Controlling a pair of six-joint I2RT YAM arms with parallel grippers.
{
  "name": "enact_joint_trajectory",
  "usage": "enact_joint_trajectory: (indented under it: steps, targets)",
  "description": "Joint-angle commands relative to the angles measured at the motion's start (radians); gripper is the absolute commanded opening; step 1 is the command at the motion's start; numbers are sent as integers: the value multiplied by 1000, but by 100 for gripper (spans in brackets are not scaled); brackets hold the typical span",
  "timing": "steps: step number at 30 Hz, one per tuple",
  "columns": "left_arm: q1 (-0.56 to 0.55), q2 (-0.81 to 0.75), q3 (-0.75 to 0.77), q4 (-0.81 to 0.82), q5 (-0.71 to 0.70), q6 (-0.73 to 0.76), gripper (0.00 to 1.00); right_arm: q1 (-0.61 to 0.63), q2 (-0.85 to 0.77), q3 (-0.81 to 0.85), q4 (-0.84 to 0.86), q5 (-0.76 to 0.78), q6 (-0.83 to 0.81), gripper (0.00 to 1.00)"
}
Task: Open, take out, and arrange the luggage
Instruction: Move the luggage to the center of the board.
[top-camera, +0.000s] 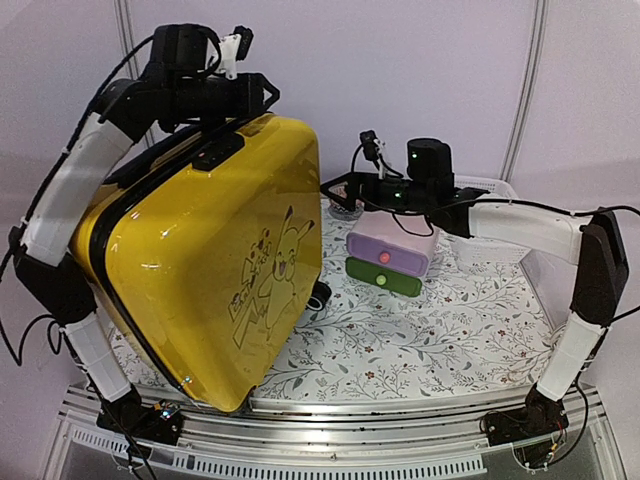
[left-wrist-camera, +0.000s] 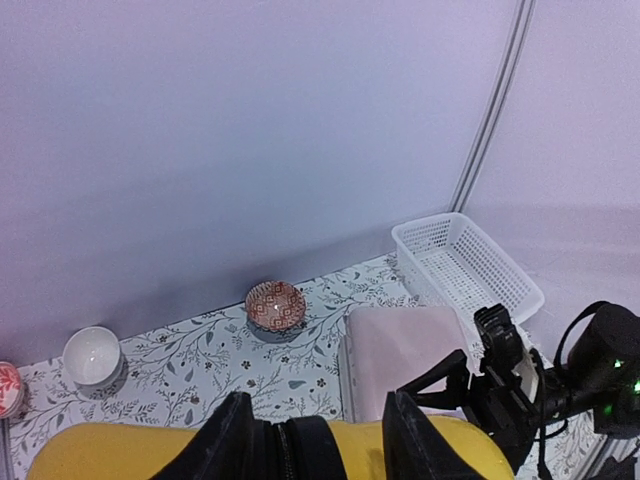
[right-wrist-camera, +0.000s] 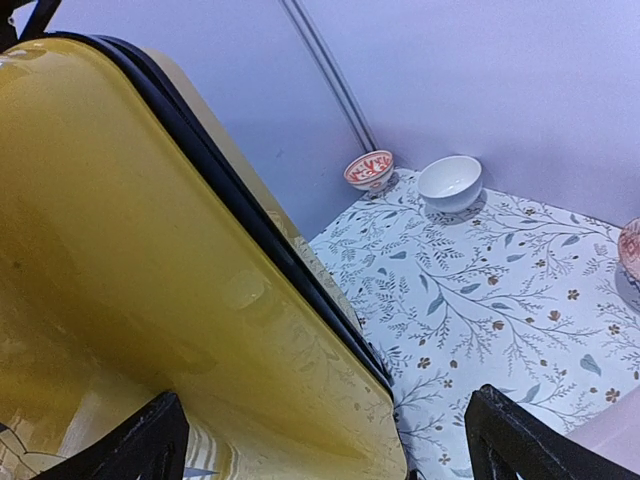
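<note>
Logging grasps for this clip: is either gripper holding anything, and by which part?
The left gripper straddles the luggage's top edge at the zipper seam; a firm clamp cannot be confirmed. The right gripper is open, holding nothing.

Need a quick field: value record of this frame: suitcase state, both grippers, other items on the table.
suitcase: yellow luggage stands tilted on the left side of the table, zipper shut
left gripper: left gripper at the top edge of the case, fingers astride the black zipper trim; grip cannot be told
right gripper: right gripper open, facing the case's side, holds nothing
drawer box: pink-and-green box right of the case
basket: white basket at far right, looks empty
bowls: patterned bowl, white bowl near the back wall
</note>
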Motion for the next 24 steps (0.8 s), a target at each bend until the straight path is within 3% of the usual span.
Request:
enact_joint_trajectory:
  steps: [1,9,14,24]
  targets:
    - [36,155,74,-118,68,-1,46,-1,-14,-10,28,-13,17,99]
    - [58,148,222,-96,116,-1,49,-1,-63,-49,24,26,-19,99]
    - [47,-31,122,-29,102,-12,49,-1,-71,-52,15,23,-36,99]
    - [-34,-116,29,-303,-15,-59,46,-1,-60,-47,0,-10,-41,99]
